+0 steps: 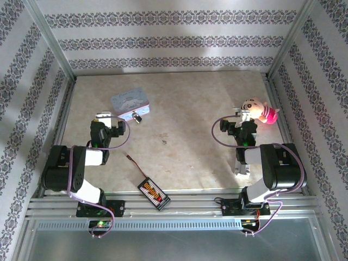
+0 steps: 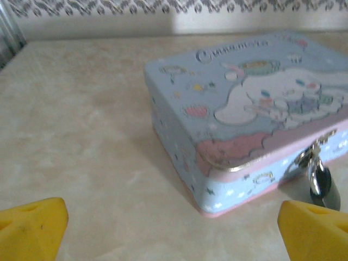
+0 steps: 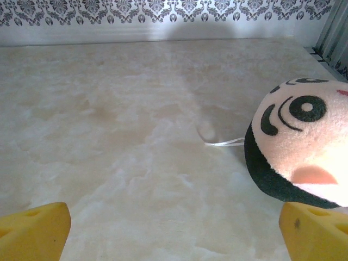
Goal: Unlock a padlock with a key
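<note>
Left arm (image 1: 69,169), right arm (image 1: 280,169) folded low, jaws apart.
Left gripper (image 2: 174,231) faces dark-silver metal padlock (image 2: 322,186) on light-blue tin (image 2: 244,109); right gripper (image 3: 174,231) beside plush doll (image 3: 304,147).

Striped damask wallpaper (image 1: 318,92) covers three walls. A beige marbled tabletop (image 1: 185,100) lies inside a silvery metal frame (image 1: 174,205), pale light brightening the back wall (image 1: 217,50).

Arms (image 1: 70,168) (image 1: 280,166): two standing
Tins (image 1: 129,101): one sitting
Padlocks (image 2: 324,187): one hanging
Keys (image 1: 163,141): one lying
Dolls (image 1: 258,112): one lying
Boards (image 1: 153,193): one lying
</note>
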### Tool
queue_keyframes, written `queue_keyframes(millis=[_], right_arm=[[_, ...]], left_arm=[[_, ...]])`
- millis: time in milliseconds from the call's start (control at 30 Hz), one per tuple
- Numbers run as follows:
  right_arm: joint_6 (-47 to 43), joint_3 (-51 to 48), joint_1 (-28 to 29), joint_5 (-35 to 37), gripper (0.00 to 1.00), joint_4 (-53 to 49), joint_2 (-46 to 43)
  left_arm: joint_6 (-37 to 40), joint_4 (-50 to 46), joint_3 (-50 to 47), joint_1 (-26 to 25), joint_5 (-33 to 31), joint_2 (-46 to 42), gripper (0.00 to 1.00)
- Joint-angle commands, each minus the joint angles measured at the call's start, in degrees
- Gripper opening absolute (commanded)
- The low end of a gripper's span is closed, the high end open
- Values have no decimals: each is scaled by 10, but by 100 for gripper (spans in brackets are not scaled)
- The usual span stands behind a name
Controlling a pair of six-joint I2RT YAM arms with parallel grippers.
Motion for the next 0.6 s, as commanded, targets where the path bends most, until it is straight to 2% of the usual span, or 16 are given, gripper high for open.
queue_keyframes(millis=[0,133,233,467,567], right_arm=[[-19,11,14,27,98,-14,-24],[-27,13,31,68,98,-50,-67],[-38,27,54,100,98,-114,-118],[20,95,121,196,98,-327,-194],[86,161,168,275,98,-472,-190]], left_arm=[[-17,-36,-2,2,-34,-46,99],[-31,-94,6,2,-62,-104,99],[-70,-160,25,2,-77,-149,99],[-171,-260,49,2,-34,-208,99],[-210,-267,43,1,-8,-223,99]])
